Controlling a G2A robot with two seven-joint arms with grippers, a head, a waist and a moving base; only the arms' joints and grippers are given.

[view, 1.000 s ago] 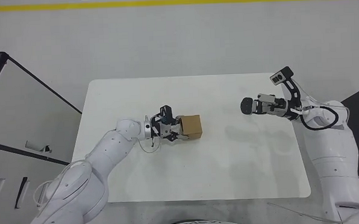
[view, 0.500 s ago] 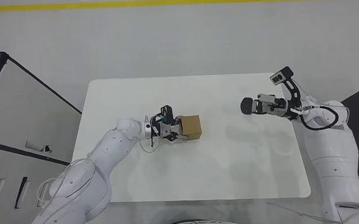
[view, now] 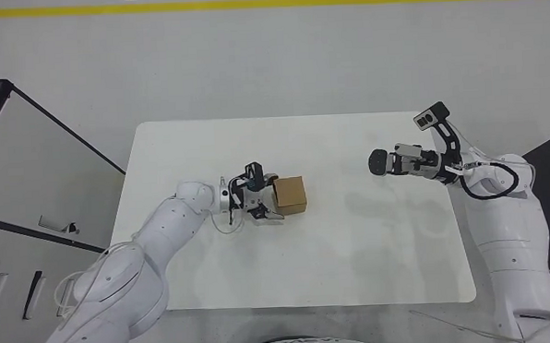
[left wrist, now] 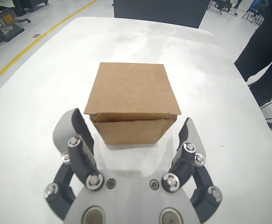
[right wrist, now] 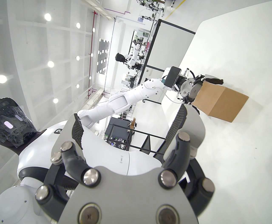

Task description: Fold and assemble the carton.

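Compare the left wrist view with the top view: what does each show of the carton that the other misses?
Left wrist adds: the carton's near wall, with the lid's ragged edge overhanging it and a slit beneath. Top adds: the right hand, far from the carton toward the table's other side. Shared: the carton closed up on the white table, the left hand open just short of it.

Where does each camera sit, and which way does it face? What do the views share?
Top view: above the arms, facing down at the table; both arms show, left gripper at the carton, right gripper far off.
Left wrist view: on the left wrist, facing the carton along the table; the open left gripper frames its near end.
Right wrist view: on the right wrist, facing across the table; open right gripper in front, left arm and carton beyond.
Shared: all three show the carton.
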